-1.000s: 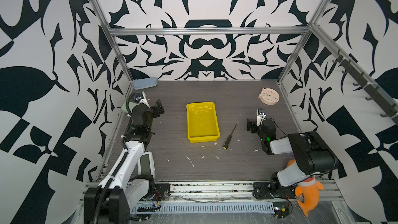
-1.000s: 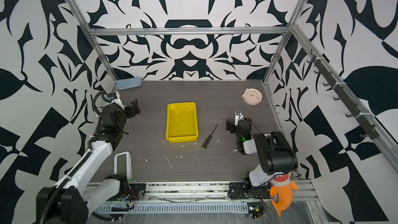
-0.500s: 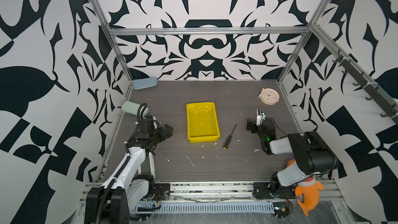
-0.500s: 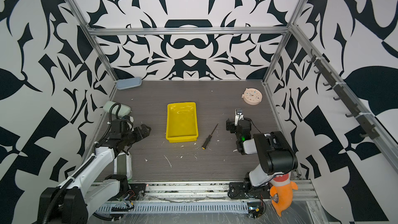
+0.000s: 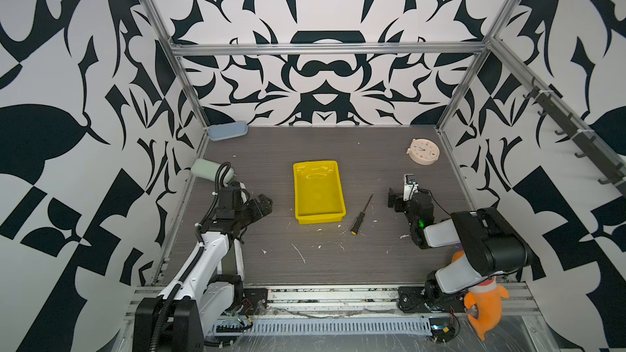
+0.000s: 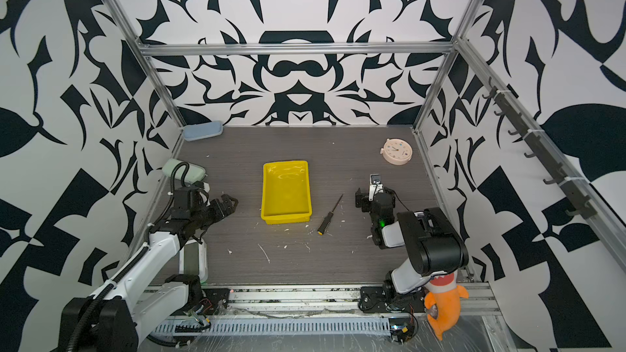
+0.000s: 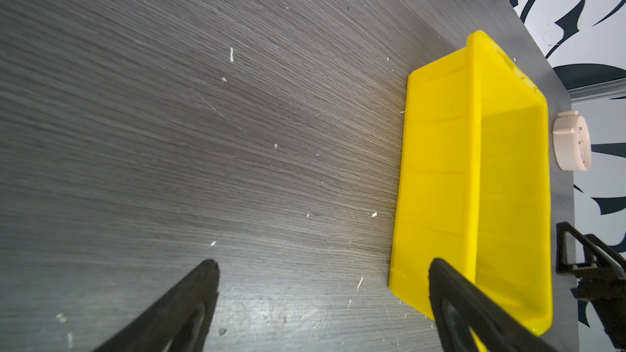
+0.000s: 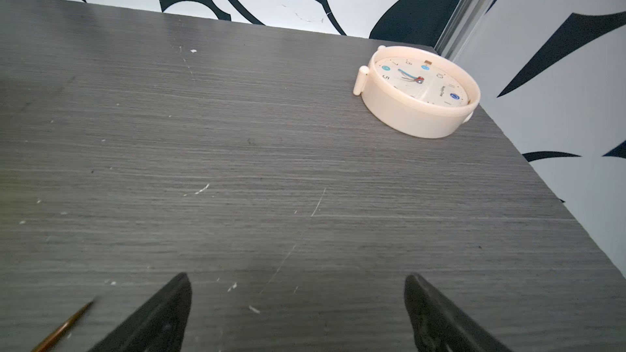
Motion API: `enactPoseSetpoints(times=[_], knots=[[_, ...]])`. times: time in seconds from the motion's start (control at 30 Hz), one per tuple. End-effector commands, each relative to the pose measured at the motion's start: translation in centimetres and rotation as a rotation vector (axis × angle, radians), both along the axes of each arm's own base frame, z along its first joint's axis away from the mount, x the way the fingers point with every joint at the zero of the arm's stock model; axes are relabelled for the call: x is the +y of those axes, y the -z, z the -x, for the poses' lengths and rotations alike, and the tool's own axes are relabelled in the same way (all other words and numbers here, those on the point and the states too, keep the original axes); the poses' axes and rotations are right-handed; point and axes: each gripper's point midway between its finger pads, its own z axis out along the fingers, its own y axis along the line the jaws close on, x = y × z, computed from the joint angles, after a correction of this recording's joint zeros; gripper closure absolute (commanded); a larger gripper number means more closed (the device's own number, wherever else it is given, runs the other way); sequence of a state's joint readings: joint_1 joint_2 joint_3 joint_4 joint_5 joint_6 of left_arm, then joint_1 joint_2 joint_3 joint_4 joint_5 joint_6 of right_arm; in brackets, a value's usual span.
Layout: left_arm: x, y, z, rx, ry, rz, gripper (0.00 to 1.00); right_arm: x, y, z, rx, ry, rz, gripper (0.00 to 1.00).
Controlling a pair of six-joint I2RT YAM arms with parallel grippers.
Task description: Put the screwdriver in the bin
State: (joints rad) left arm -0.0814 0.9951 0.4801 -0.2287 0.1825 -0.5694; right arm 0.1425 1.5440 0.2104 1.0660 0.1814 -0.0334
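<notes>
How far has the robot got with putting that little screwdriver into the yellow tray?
Nothing looks done yet: the screwdriver lies on the table just right of the bin, which is empty. Nothing is in hand: the left gripper and the right gripper are both open and hold nothing. All is left: grasp the screwdriver, lift it over the rim, release it inside the bin.
</notes>
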Motion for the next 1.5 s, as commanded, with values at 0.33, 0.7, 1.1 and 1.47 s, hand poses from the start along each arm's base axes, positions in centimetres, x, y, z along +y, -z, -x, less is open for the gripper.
enactPoseSetpoints(times=[0.33,0.7,1.1,1.47], knots=[[-0.3,-0.3,-0.2,0.005,0.002,0.017,0.01,3.9,-11.0,0.9,0.278,-0.11,-0.18,0.0],[-0.3,-0.2,-0.2,0.01,0.006,0.019,0.01,0.0,-9.5,7.4,0.303,0.36,-0.65,0.0],[-0.4,-0.4,-0.1,-0.002,0.003,0.027,0.01,2.6,-3.7,10.0,0.622,0.433,-0.765,0.0],[-0.2,-0.2,-0.1,0.005,-0.003,0.02,0.01,9.5,-4.1,11.8,0.527,0.428,-0.917,0.1]])
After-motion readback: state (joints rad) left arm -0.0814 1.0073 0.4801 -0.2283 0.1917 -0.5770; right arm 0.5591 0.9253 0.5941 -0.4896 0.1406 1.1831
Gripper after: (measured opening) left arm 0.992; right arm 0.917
